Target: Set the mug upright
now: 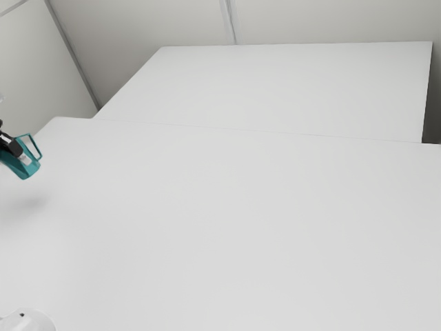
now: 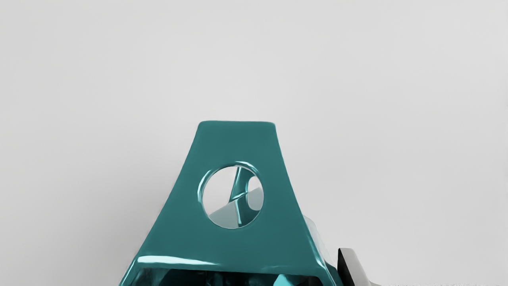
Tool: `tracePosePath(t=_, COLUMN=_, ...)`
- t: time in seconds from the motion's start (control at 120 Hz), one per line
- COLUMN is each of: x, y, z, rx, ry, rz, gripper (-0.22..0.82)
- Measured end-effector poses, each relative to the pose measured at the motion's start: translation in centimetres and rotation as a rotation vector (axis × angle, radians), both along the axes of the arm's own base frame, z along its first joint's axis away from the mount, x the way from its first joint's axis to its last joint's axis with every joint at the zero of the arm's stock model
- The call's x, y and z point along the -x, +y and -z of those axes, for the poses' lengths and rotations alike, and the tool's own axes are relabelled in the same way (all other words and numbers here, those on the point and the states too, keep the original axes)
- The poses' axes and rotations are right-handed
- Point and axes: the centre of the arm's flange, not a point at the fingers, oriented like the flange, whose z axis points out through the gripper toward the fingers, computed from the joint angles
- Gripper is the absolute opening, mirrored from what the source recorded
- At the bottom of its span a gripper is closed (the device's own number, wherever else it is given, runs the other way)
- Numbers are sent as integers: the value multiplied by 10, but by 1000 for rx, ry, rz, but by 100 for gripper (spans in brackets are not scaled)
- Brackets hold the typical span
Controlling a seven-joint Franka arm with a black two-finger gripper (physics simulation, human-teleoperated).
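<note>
As the teal mug [image 1: 27, 168] hangs tilted above the counter [image 1: 220, 221], over at the exterior view's left edge, the gripper [image 1: 14, 147] has hold of it! How wide the grip stands, I can't tell.

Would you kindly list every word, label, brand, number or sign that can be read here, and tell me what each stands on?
There are none that can be read: no lettering shows on the teal mug or the white table.
The small dark mark on the white rounded part is too small to make out.
</note>
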Motion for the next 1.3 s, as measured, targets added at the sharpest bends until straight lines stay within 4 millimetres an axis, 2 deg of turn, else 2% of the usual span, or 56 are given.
tracePosePath(t=0.058, x=-12, y=-23, z=1, rx=-6, ry=20, rz=28, gripper=-17)
tracePosePath(t=0.142, x=-36, y=-67, z=-3, rx=-21, ry=43, rz=83, gripper=-17)
tracePosePath(t=0.217, x=-48, y=-102, z=-9, rx=-45, ry=65, rz=114, gripper=-17)
tracePosePath(t=0.342, x=-53, y=-136, z=-10, rx=-103, ry=130, rz=114, gripper=-17)
tracePosePath(t=0.433, x=-54, y=-162, z=-18, rx=-172, ry=173, rz=103, gripper=-17)
tracePosePath(t=0.667, x=-65, y=-247, z=-34, rx=-266, ry=187, rz=128, gripper=-17)
tracePosePath(t=0.75, x=-62, y=-277, z=-39, rx=-279, ry=180, rz=137, gripper=-17)
tracePosePath(t=0.933, x=-60, y=-328, z=-40, rx=-293, ry=176, rz=144, gripper=-17)
tracePosePath(t=1.3, x=-47, y=-405, z=-14, rx=-374, ry=170, rz=133, gripper=-17)
